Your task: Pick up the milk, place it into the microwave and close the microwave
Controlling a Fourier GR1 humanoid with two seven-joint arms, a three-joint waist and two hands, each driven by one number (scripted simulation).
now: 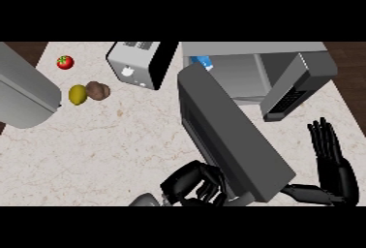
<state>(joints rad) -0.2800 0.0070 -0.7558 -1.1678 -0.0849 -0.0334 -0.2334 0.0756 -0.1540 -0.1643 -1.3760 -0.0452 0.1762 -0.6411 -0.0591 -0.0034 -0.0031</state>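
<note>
The microwave (247, 77) stands open at the back right of the counter. Its dark door (229, 135) swings far out toward the view's lower edge. The milk (203, 62), a white and blue carton, shows at the cavity's back left corner, partly hidden by the door's top. My left hand (191, 183) is at the bottom centre, on the door's left side near its free end. Its fingers are curled against the door and grip nothing I can see. My right hand (333, 162) rests open at the right edge, fingers up, its thumb reaching the door's free end.
A grey toaster (142, 63) stands left of the microwave. A tomato (65, 62), a lemon (77, 94) and a brown lump (99, 90) lie at the back left. A large grey appliance (25, 94) fills the left edge. Bare marble counter (114, 145) lies left of the door.
</note>
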